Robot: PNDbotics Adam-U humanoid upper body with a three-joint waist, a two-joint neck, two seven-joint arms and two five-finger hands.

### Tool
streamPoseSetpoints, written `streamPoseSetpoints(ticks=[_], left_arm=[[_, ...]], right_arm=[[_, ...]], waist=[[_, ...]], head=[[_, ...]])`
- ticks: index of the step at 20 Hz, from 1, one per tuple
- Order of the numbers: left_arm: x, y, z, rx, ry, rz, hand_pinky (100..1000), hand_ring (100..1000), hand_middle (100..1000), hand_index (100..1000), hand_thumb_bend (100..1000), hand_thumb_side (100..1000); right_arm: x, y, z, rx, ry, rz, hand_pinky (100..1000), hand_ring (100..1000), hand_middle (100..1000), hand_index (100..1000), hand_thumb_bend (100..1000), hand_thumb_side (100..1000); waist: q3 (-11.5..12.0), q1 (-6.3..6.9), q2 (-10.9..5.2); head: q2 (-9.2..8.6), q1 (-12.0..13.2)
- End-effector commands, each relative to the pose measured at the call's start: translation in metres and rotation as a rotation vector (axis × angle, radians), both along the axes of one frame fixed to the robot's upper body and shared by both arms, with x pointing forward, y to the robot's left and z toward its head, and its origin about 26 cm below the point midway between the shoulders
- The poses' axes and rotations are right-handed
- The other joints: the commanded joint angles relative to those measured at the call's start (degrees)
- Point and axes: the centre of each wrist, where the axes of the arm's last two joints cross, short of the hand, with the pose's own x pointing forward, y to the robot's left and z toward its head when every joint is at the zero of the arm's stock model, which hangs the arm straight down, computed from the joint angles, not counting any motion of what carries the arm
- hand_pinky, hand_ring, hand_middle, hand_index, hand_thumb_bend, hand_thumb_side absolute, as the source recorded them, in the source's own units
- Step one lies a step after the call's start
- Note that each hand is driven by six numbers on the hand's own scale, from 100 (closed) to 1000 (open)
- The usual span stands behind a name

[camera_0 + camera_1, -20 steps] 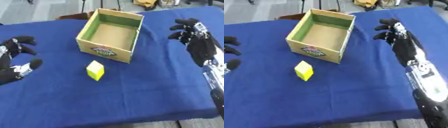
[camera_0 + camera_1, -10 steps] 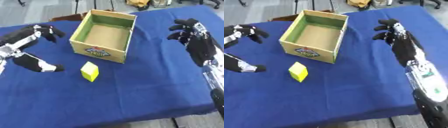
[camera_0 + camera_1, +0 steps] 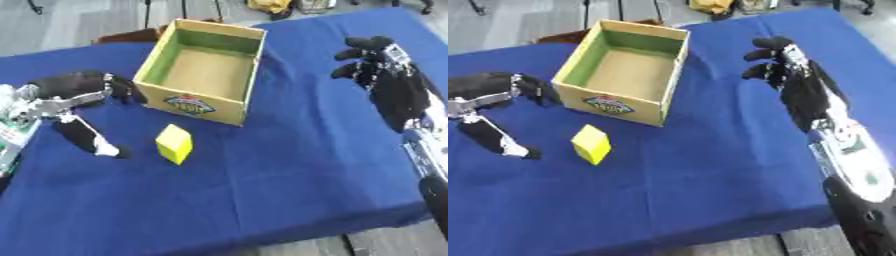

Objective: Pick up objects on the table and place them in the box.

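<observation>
Rightward, right forearm (silver casing) (image 3: 852, 150)

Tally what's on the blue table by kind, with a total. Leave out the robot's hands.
Yellow block: 1
Open cardboard box, empty: 1
Total: 2

Even bright overhead light, soft short shadows under box (image 3: 204, 79) and yellow block (image 3: 173, 143). Whole frame soft (left hand (image 3: 74, 100) blurred).
</observation>
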Motion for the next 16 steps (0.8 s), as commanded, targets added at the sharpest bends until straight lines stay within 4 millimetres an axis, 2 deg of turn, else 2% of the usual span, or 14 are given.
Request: streamPoseSetpoints(ticks=[1, 10, 16], left_arm=[[0.005, -0.005, 0.005, 0.025, -0.045, -0.016, 711, 693, 737, 853, 642, 307], [0.017, -0.021, -0.014, 0.046, -0.068, -0.053, 715, 695, 732, 848, 618, 286], [0.021, -0.029, -0.016, 0.02, -0.121, -0.065, 719, 700, 733, 848, 612, 266]], right_arm=[[0.001, -0.001, 0.009, -0.014, -0.025, 0.011, 826, 622, 689, 858, 100, 895], [0.002, 0.002, 0.011, -0.02, -0.03, 0.024, 826, 622, 689, 858, 100, 897], [0.003, 0.004, 0.012, -0.024, -0.031, 0.035, 826, 622, 689, 858, 100, 898]], waist=[[-0.2, -0.19, -0.73], [-1.2, -0.18, -0.3], [-1.8, -0.04, -0.06]], head=[[0.24, -0.1], [-0.05, 0.3], [-0.23, 0.3]])
